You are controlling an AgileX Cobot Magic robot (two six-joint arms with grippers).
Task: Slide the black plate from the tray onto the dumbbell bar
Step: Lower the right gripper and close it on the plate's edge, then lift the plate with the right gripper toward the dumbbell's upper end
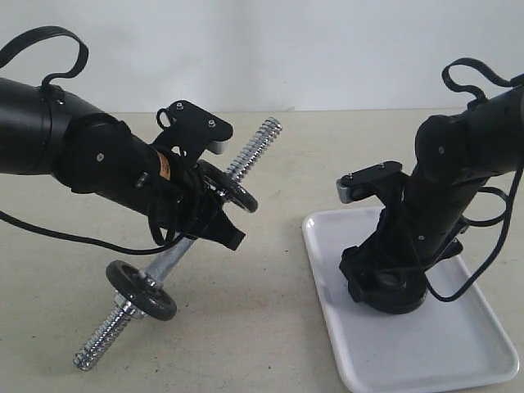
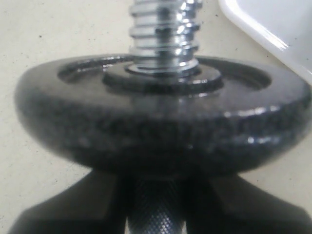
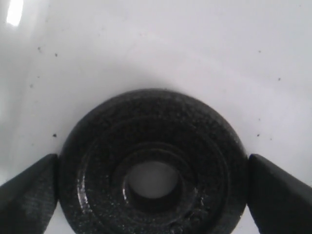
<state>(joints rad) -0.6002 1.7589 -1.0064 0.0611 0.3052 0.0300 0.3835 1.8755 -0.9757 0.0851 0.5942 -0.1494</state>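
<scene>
Pretty sure this is a robotics lab bench, not a gym. There's a black robot left arm point(image 1: 98, 160) and right arm point(image 1: 458, 155) with loose cables point(image 1: 49, 37) looping off them, over a plain beige tabletop point(image 1: 270, 327) backed by a bare white wall point(image 1: 327, 49). The props, a white tray point(image 1: 426, 348) and a chrome dumbbell bar point(image 1: 255, 141), sit laid out like a test setup.

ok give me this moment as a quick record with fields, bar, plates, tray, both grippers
dumbbell bar: tilted, clamped at its middle by the left gripper; upper threaded end bare
discs on bar: upper disc by the left gripper, lower disc near the low end
black plate: lying flat on the tray
right gripper: down over the black plate, one finger at each side of its rim; grip unclear
task: black plate not yet lifted
</scene>
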